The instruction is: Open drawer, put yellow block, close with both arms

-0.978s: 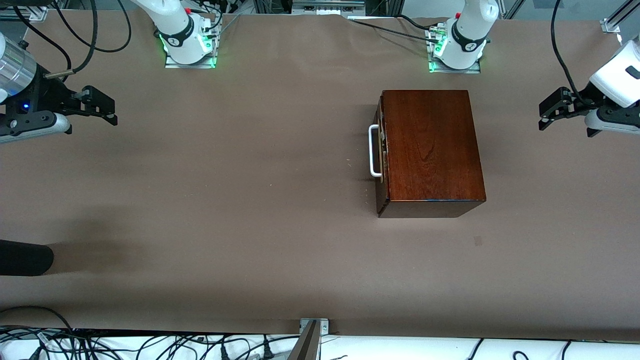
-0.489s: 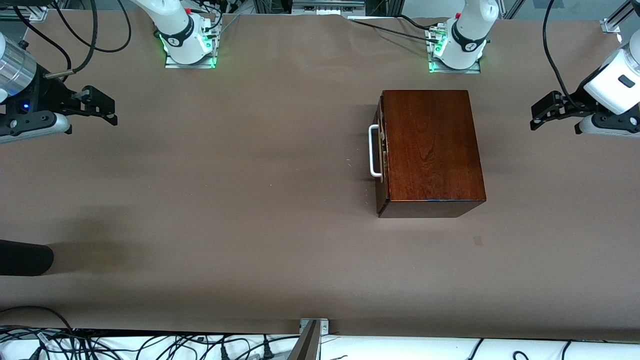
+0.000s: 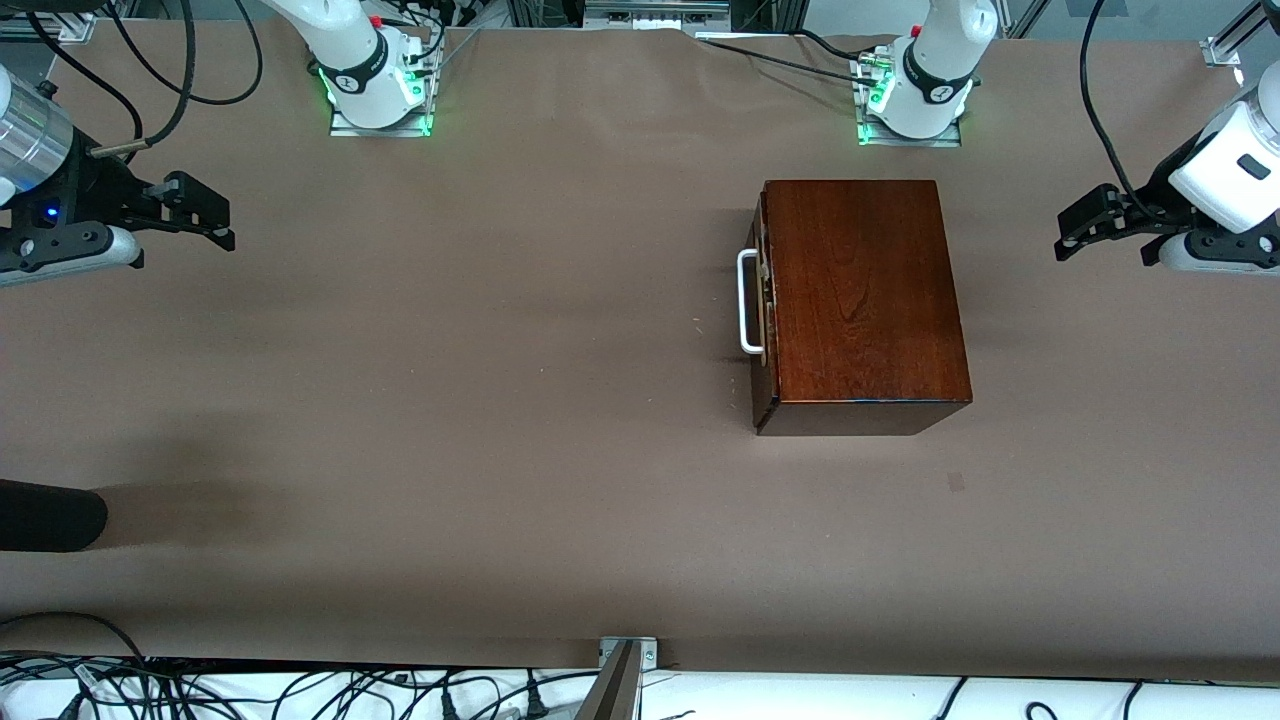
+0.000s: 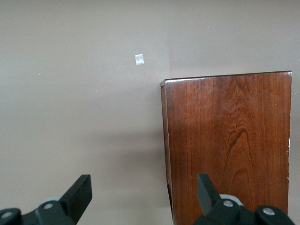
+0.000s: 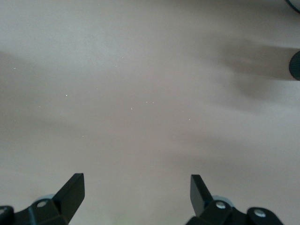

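Left hand (image 3: pixel 1072 232) open, empty, near box (image 3: pixel 860 300); right hand (image 3: pixel 205 212) open, empty, over bare table (image 3: pixel 450 400).

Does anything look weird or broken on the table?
Nothing looks broken. The wooden box sits flat with its drawer shut. Oddly, no yellow block shows anywhere. A dark rounded thing pokes in at the table's edge; I cannot tell what it is.
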Controlling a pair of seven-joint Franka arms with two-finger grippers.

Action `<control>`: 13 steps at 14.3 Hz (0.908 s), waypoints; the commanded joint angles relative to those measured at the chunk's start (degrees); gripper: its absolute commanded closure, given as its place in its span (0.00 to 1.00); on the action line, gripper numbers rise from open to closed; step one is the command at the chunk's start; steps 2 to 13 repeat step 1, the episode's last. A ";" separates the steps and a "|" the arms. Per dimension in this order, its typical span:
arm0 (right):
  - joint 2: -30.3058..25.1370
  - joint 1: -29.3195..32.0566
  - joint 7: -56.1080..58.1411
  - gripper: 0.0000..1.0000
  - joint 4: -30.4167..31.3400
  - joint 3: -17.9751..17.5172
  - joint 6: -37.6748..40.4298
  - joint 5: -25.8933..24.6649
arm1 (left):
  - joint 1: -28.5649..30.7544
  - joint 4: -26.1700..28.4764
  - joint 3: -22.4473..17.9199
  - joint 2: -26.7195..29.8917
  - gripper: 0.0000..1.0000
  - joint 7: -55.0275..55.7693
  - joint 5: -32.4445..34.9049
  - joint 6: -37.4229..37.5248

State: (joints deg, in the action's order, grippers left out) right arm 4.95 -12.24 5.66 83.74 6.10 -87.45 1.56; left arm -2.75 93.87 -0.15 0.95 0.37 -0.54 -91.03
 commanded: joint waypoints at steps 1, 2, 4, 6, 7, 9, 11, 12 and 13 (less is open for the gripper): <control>-0.20 0.20 -0.65 0.00 -0.07 -0.22 -0.17 -0.16 | 0.20 -0.80 0.41 -0.07 0.00 0.42 -0.61 1.29; -0.20 0.20 -0.65 0.00 -0.07 -0.22 -0.17 -0.16 | 0.20 -0.80 0.41 -0.07 0.00 0.42 -0.61 1.29; -0.20 0.20 -0.65 0.00 -0.07 -0.22 -0.17 -0.16 | 0.20 -0.80 0.41 -0.07 0.00 0.42 -0.61 1.29; -0.20 0.20 -0.65 0.00 -0.07 -0.22 -0.17 -0.16 | 0.20 -0.80 0.41 -0.07 0.00 0.42 -0.61 1.29; -0.20 0.20 -0.65 0.00 -0.07 -0.22 -0.17 -0.16 | 0.20 -0.80 0.41 -0.07 0.00 0.42 -0.61 1.29; -0.20 0.20 -0.65 0.00 -0.07 -0.22 -0.17 -0.16 | 0.20 -0.80 0.41 -0.07 0.00 0.42 -0.61 1.29; -0.20 0.20 -0.65 0.00 -0.07 -0.22 -0.17 -0.16 | 0.20 -0.80 0.41 -0.07 0.00 0.42 -0.61 1.29; -0.20 0.20 -0.65 0.00 -0.07 -0.22 -0.17 -0.16 | 0.20 -0.80 0.41 -0.07 0.00 0.42 -0.61 1.29; -0.20 0.20 -0.65 0.00 -0.07 -0.22 -0.17 -0.16 | 0.20 -0.80 0.41 -0.07 0.00 0.42 -0.61 1.29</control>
